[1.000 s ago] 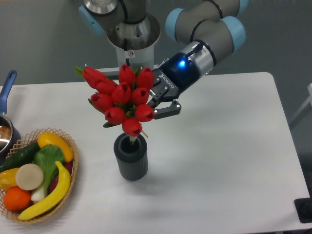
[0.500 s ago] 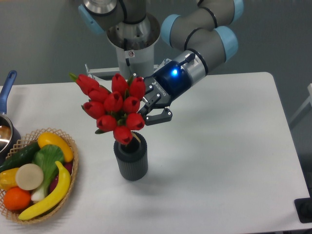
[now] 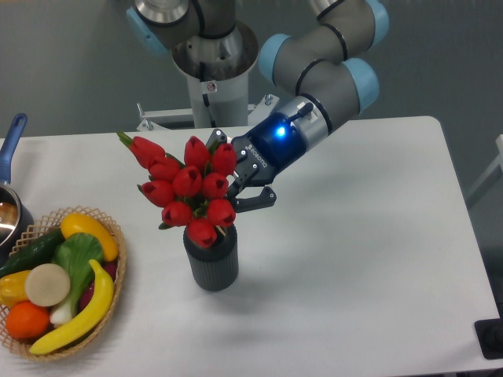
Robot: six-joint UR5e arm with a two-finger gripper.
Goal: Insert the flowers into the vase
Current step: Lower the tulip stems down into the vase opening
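The flowers (image 3: pixel 187 187), a bunch of red tulip buds with green leaves, lean to the left over the vase (image 3: pixel 211 261), a dark grey ribbed cylinder on the white table. The lowest bud rests at the vase's mouth and the stems go down into it. My gripper (image 3: pixel 234 188) is behind the bunch on its right side, shut on the flowers just above the vase. The buds hide the near fingertips.
A wicker basket (image 3: pixel 116 275) of fruit and vegetables stands at the front left. A blue-handled metal pot (image 3: pixel 11 169) is at the left edge. The arm's base (image 3: pixel 212 59) stands behind the table.
My gripper has moved left and down with the flowers. The bunch now sits lower, with its lowest bud at the vase's mouth.
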